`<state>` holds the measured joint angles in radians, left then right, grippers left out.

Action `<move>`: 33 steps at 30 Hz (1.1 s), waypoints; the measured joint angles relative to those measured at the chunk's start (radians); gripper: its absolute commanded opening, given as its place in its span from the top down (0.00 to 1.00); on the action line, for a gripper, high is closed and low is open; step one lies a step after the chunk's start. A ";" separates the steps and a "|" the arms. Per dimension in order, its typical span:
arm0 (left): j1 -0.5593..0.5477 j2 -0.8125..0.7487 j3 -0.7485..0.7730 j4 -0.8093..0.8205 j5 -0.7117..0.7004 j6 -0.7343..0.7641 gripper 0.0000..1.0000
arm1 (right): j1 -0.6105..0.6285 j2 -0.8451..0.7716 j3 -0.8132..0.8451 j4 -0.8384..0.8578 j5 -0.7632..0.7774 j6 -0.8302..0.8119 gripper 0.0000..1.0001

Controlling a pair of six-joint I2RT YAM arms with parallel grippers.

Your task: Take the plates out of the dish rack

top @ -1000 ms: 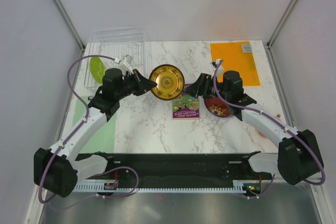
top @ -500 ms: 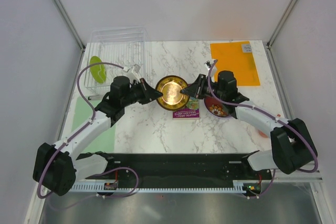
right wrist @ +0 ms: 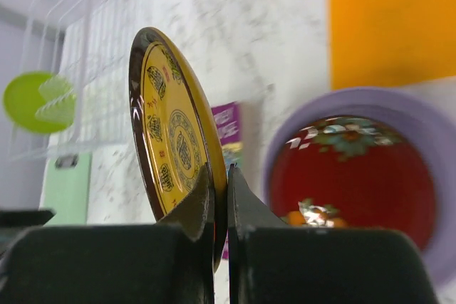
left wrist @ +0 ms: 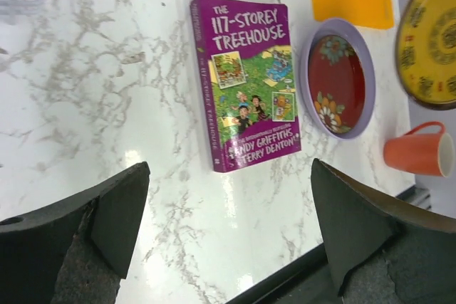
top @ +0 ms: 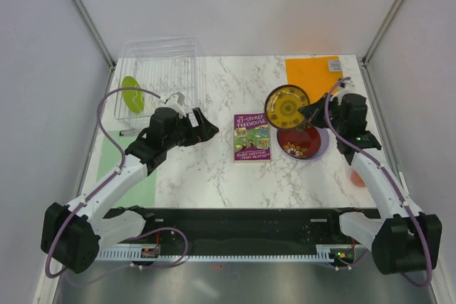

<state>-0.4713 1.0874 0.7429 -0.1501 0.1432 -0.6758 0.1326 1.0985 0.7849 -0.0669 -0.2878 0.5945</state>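
Yellow patterned plate (top: 286, 107), tilted, clamped at rim by right gripper (right wrist: 219, 176); left gripper (left wrist: 229, 176) jaws spread wide, holding nothing.

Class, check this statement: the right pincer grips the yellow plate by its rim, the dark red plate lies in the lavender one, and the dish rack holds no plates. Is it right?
Not quite. The dish rack holds one plate: the lime green plate stands at its left end, as the top external view shows. The rest is right.
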 measured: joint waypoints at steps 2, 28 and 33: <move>0.000 -0.033 0.000 -0.031 -0.046 0.020 0.00 | -0.119 -0.030 -0.007 -0.035 -0.004 -0.019 1.00; 0.000 -0.166 -0.013 -0.174 -0.329 0.163 0.00 | -0.349 0.254 -0.156 -0.058 -0.190 -0.068 0.96; 0.000 -0.168 -0.014 -0.187 -0.349 0.164 0.00 | -0.349 0.296 -0.156 -0.014 -0.215 -0.067 0.74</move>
<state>-0.4717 0.9195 0.7292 -0.3374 -0.2054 -0.5121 -0.2161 1.3945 0.6285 -0.0814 -0.5026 0.5278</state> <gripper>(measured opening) 0.995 0.104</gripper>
